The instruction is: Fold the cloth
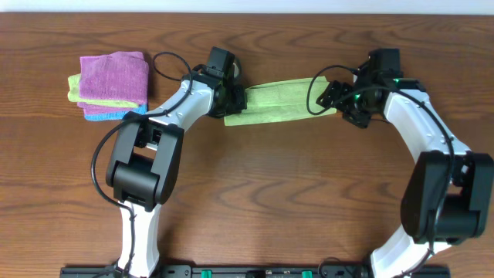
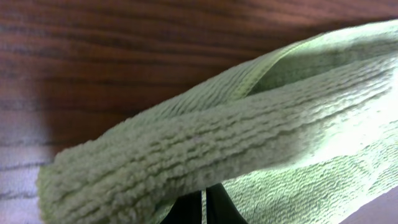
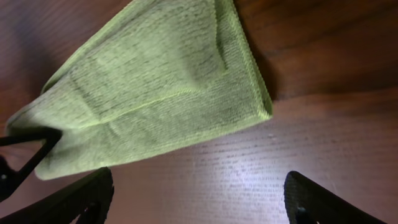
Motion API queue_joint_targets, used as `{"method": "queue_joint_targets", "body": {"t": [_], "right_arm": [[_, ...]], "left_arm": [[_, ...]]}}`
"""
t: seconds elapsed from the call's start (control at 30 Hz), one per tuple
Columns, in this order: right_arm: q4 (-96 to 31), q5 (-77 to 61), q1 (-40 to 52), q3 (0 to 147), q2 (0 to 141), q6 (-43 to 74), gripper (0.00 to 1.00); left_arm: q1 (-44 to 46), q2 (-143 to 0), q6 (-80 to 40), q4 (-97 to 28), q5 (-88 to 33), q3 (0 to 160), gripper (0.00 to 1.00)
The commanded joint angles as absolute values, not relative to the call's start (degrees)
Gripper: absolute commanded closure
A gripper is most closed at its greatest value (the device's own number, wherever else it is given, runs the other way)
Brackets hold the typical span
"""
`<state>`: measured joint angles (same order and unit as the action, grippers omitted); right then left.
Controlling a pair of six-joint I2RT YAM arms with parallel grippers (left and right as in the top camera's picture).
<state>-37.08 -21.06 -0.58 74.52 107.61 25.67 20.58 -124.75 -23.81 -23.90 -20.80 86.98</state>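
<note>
The cloth (image 1: pixel 279 105), bright lime green, lies folded into a long narrow band across the back middle of the wooden table. My left gripper (image 1: pixel 234 99) is at its left end and shut on it. In the left wrist view the cloth (image 2: pixel 205 146) bunches over the closed fingertips (image 2: pixel 219 208) and fills much of the frame. My right gripper (image 1: pixel 342 105) stands open at the band's right end. In the right wrist view its fingers (image 3: pixel 74 199) are spread wide over bare wood, with the cloth (image 3: pixel 155 87) just ahead and nothing between them.
A stack of folded cloths sits at the back left: a pink-purple cloth (image 1: pixel 116 75) on top, a green layer under it and a teal-blue cloth (image 1: pixel 106 115) at the bottom. A black cable (image 1: pixel 165 65) loops beside the stack. The two arm bases stand at the front.
</note>
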Motion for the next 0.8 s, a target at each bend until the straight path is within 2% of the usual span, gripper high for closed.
{"method": "queue_joint_targets", "body": {"t": [0.0, 0.3, 0.57, 0.77], "right_arm": [[-36.1, -21.8, -0.8, 75.1, 110.5, 28.1, 0.13], [-30.9, -23.4, -0.7, 75.1, 115.2, 31.0, 0.18], [-28.0, -22.4, -0.2, 75.0, 115.4, 32.8, 0.29], [-26.0, -20.8, 1.1, 75.0, 115.6, 33.5, 0.3]], "left_arm": [[20.3, -124.5, -22.7, -24.0, -18.9, 88.0, 0.94], [20.3, -124.5, -22.7, -24.2, -17.6, 88.0, 0.94], [20.3, -124.5, -22.7, -24.2, -17.6, 88.0, 0.94], [20.3, -124.5, -22.7, -24.2, -17.6, 88.0, 0.94]]}}
